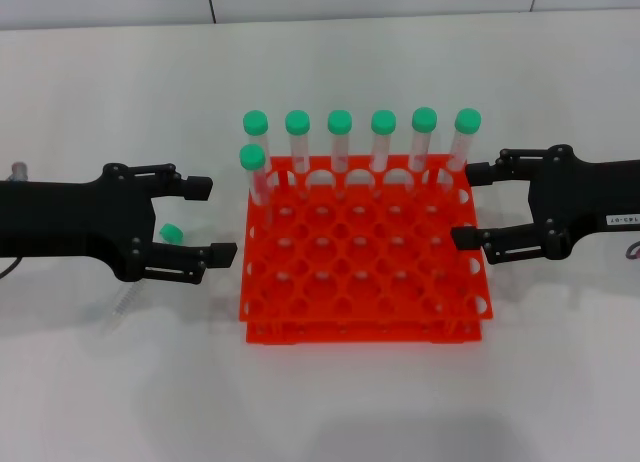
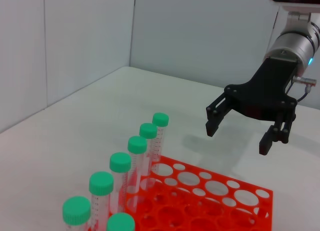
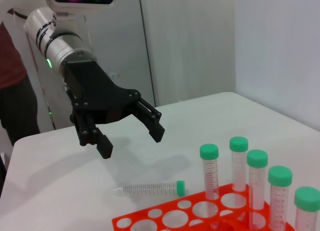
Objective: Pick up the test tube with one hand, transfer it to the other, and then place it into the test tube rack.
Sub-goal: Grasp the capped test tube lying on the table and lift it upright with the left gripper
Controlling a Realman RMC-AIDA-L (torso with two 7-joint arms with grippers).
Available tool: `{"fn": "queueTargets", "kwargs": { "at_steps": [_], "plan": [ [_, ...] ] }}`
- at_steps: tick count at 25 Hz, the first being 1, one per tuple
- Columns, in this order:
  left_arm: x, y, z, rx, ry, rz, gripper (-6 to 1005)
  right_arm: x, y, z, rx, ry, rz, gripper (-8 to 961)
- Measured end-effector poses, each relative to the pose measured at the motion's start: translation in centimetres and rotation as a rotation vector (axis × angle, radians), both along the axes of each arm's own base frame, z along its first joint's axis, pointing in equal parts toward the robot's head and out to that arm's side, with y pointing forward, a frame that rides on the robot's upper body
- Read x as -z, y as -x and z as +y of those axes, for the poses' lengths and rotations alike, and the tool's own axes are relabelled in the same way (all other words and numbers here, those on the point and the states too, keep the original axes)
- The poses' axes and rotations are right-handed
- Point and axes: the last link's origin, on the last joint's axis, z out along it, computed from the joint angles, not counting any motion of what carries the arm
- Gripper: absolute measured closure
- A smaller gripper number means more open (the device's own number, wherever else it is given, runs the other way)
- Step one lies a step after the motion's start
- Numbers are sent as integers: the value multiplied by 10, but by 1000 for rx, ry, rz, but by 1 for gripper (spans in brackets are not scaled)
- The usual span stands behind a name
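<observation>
Lab-style robot test bench. Evidence: bare white table (image 1: 330,402) filling head view; plain pale partition walls (image 2: 200,36) behind it; red-orange test tube rack (image 1: 362,272) at frame centre holding green-capped tubes (image 1: 383,142) along its upper rows; person in dark red top (image 3: 12,66) standing at left edge of right wrist view.

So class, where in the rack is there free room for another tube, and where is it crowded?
The red rack's rows nearest the robot are all open holes, between the left gripper and right gripper. It is crowded along the far row, where green-capped tubes stand. A loose tube lies beside the rack.
</observation>
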Motion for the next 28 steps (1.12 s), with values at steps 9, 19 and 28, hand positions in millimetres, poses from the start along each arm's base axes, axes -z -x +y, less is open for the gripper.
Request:
{"fn": "queueTargets", "kwargs": {
  "at_steps": [9,19,28],
  "plan": [
    [2,-1,0,2,9,3,132,0,0,0,-1,1,0,146],
    [2,-1,0,0,7,4,133,0,1,0,-1,1,4,147],
    [-9,8,1,-69,16,53,133,0,1,-1,-6,10,7,147]
  ]
}}
